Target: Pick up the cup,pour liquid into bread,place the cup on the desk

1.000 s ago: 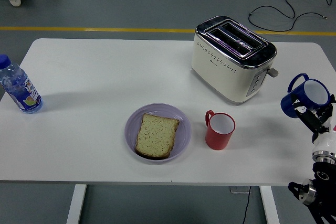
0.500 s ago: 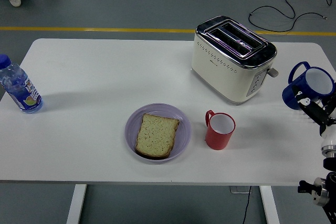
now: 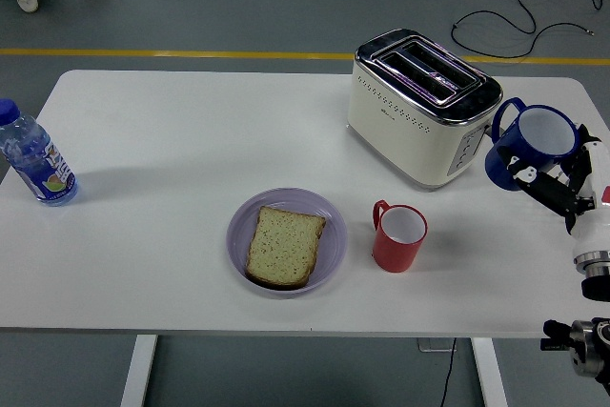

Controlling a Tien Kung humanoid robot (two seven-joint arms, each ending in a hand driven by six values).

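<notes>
White table (image 3: 172, 150) | right hand (image 3: 551, 183) clamped on blue cup (image 3: 529, 145), white inside

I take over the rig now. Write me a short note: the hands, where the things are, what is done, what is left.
Right hand: shut on the blue cup, lifted above the table's right end, beside the toaster.
Left hand: not in view.
Bread: on the purple plate, centre front. A red cup stands just right of the plate.
Done: blue cup picked up.
Left: pour over the bread, then set the cup on the table.
</notes>
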